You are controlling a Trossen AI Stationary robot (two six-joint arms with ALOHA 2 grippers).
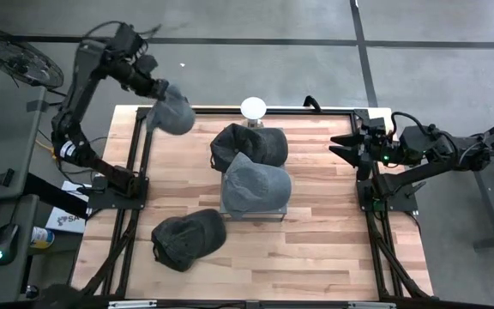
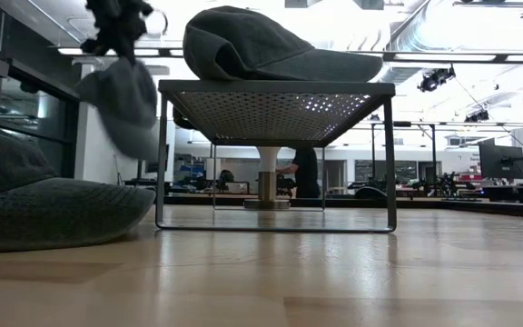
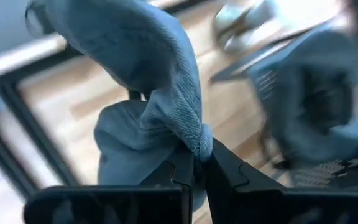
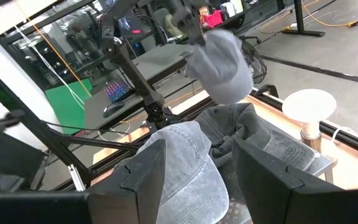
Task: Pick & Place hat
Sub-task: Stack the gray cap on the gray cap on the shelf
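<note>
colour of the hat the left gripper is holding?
Grey-blue hat, pinched in the left gripper; left wrist view shows it best.

in the low view the near cap [image 2: 44,195] is cut off by the left edge.

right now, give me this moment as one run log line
left gripper: shut on grey hat, lifted | right gripper: open, idle | rack: hat on top
</note>
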